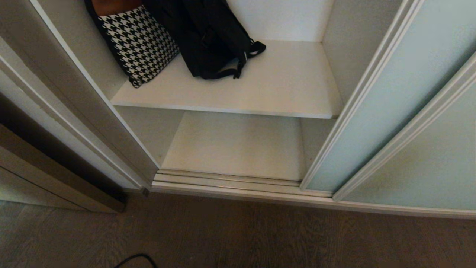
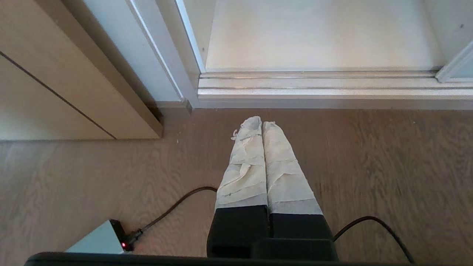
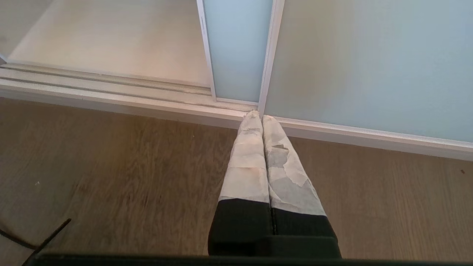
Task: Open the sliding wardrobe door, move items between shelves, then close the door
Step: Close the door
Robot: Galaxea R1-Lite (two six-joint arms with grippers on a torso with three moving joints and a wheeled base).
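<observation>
Sliding wardrobe door [image 1: 375, 108] pushed over to the right, overlapping a second mint glass panel [image 1: 427, 156] nearer the camera, leaving the left compartment open. Upper shelf [image 1: 260, 89] carrying two things at its far left: black fabric bag [image 1: 208, 37] slumped with straps trailing toward the shelf's middle, and just left of it, touching, a black-and-white houndstooth bag [image 1: 139, 42] leaning against the side wall. Lower shelf [image 1: 238, 145] bare, with the metal floor track [image 1: 230, 182] along its near edge. Left gripper [image 2: 261, 123] hanging over the brown wood floor [image 2: 388, 166] near the track, tape-wrapped fingers [image 2: 244, 166] pressed together, holding nothing. Right gripper [image 3: 261, 117] likewise closed and empty, tips over the floor just before the track where the two glass panels overlap. Black cable [image 2: 173, 207] and small grey box [image 2: 99, 242] on the floor near the left arm.
</observation>
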